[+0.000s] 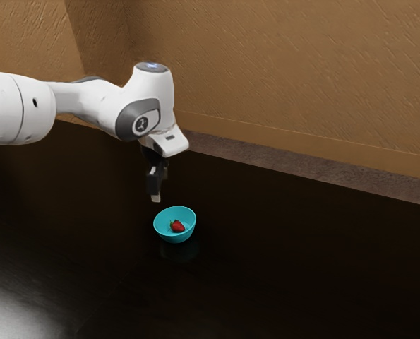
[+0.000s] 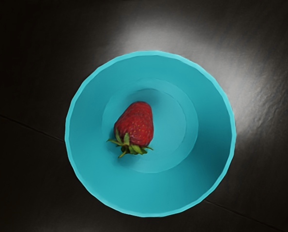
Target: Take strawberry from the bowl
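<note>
1. Black gripper (image 1: 155,192), one, on a white arm (image 1: 82,99); pointing down, held clear above the bowl (image 2: 211,145). Whether parted or together: cannot tell.
2. Bowl, one, turquoise, round, upright.
3. Strawberry (image 2: 138,121), one, red, inside the bowl; lying on its side on the bowl's floor, off centre, apart from the gripper. Green leaves (image 2: 133,149) at one end.
4. Tabletop (image 1: 301,261), dark, glossy, bearing the bowl; thin seam (image 2: 27,125), pale sheen.
5. Wall (image 1: 301,70), tan, textured, beyond the table.
</note>
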### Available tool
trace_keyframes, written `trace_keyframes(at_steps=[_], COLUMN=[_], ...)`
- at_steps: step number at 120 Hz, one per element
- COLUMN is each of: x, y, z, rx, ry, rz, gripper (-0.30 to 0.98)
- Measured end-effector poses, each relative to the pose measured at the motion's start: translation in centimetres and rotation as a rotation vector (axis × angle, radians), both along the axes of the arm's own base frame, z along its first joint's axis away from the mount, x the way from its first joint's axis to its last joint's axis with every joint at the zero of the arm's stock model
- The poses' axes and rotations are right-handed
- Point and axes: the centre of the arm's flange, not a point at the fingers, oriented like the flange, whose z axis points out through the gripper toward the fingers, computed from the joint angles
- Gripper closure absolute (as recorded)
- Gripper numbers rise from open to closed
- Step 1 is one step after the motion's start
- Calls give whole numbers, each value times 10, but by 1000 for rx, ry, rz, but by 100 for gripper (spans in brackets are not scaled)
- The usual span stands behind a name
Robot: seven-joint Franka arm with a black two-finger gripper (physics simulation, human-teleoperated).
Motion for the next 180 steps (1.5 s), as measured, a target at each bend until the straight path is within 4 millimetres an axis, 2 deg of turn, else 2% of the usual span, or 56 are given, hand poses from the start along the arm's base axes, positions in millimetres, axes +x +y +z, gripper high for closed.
trace_keyframes(at_steps=[9, 21, 41, 55, 102, 134, 157, 171, 180], x=[4, 7, 12, 15, 20, 20, 21, 21, 19], y=[-2, -12, -11, -14, -11, -12, -13, -15, -17], z=[-10, -30, -59, -74, -112, -125, -126, -119, -103], rx=[-6, -20, -36, -43, -62, -67, -73, -74, -68], ry=[3, 23, 51, 55, 65, 74, 64, 47, 26], rz=[-71, -161, -257, -316, -433, -476, -491, -503, -510], gripper=[2, 8, 27, 34, 40, 42, 62, 70, 74])
